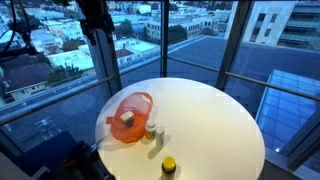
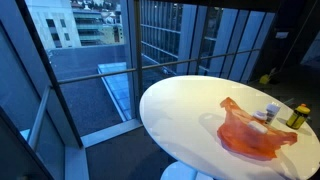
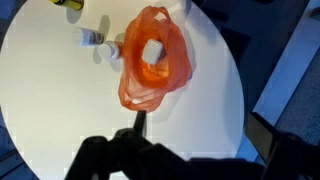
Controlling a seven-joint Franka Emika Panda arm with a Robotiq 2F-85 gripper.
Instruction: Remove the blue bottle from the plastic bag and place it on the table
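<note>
One step in hand: approach, no contact yet. Holding tool (image 3: 140,128) above worktop (image 3: 50,110), well short of orange plastic bag (image 3: 135,92); released, fully open. Look ahead of tool, inside open bag mouth, for pale item (image 3: 152,50), presumably bottle; blue not confirmable. Next: advance, descend into mouth, grip item only, avoid snagging film.

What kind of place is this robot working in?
Probably an upper floor of an office or apartment: floor-to-ceiling windows overlook city rooftops, with a round white table beside the glass.
</note>
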